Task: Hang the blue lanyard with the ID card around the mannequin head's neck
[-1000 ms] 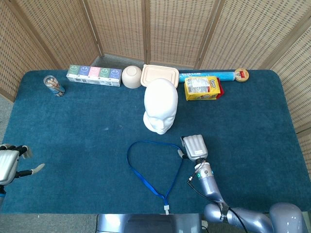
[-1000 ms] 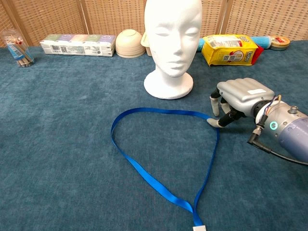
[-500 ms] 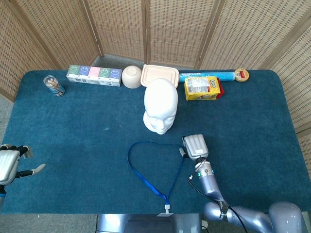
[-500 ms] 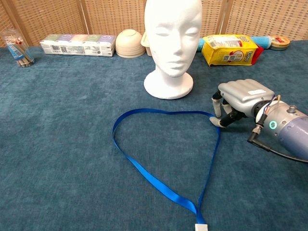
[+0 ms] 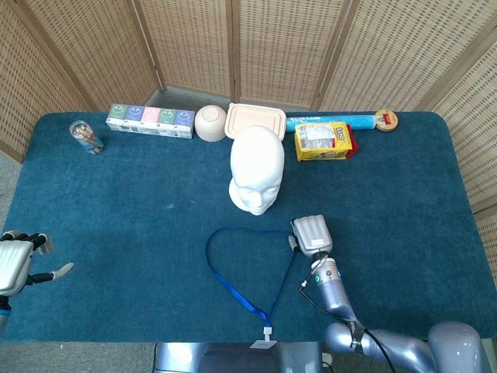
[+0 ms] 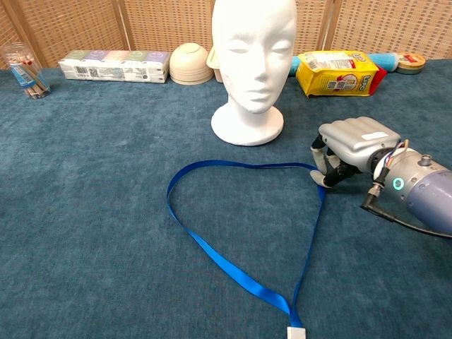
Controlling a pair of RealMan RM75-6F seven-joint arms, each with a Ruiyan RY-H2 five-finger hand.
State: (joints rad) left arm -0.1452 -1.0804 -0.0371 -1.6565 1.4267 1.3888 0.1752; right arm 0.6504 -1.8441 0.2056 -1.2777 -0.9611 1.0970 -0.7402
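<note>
The white mannequin head stands upright at mid-table. In front of it the blue lanyard lies as a loop on the blue cloth. Its white clip and the card reach the table's front edge. My right hand sits at the loop's right corner, to the right of the head's base, and pinches the strap there with fingers curled down. My left hand hovers at the table's left edge, fingers apart and holding nothing.
Along the back edge stand a glass jar, a row of small boxes, a bowl, a lidded container, a yellow snack bag and a blue roll. Wicker screens close off the back.
The lanyard loop has drawn in slightly and shifted right, its clip end sliding the same way. My right hand has stayed low with the strap. The left hand has barely moved.
</note>
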